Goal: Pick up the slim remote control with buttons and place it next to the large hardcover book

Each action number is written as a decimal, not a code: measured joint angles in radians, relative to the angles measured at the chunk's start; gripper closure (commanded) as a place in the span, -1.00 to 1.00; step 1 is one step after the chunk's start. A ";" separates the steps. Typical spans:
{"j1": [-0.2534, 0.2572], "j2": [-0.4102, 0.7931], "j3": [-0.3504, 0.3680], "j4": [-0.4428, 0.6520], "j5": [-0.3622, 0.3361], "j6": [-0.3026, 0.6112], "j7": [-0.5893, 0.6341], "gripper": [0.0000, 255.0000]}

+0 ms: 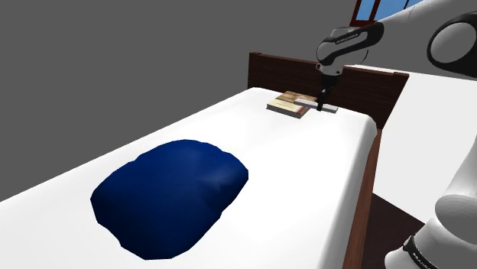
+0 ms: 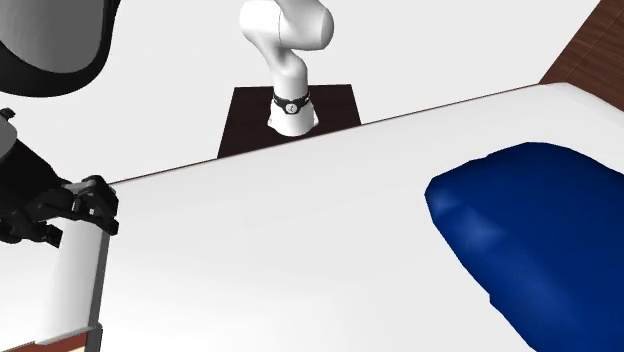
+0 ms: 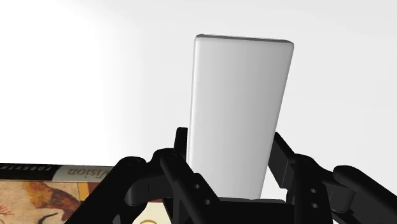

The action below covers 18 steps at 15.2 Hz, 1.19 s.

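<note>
My gripper [image 1: 322, 100] is shut on the slim remote [image 1: 321, 106], drawn as a plain pale grey slab with no buttons visible. In the wrist view the black fingers [image 3: 186, 167] clasp the remote [image 3: 238, 108] by its long sides, and it sticks out ahead of my gripper [image 3: 232, 168]. The large book [image 1: 289, 105], with a brown pictured cover, lies flat on the white bed [image 1: 321, 176] near the headboard, just to the shoulder view's left of the remote. The book [image 3: 44, 191] shows beside the fingers. I cannot tell whether the remote [image 2: 75, 280] touches the sheet.
A dark blue cushion [image 1: 172, 195] lies on the near half of the bed. The dark wooden headboard [image 1: 374, 80] rises just behind the book. The bed's edge drops off at the shoulder view's right. The arm's base [image 2: 290, 105] stands on its dark stand beyond the bed.
</note>
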 measured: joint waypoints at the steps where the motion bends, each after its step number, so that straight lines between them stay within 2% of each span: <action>1: -0.016 0.029 -0.007 0.039 0.007 -0.012 -0.023 1.00; 8: -0.118 0.222 -0.031 0.322 0.049 -0.107 -0.140 1.00; 11: -0.127 0.249 -0.031 0.330 0.054 -0.089 -0.150 1.00; 18: -0.125 0.273 -0.027 0.270 0.060 -0.007 -0.155 1.00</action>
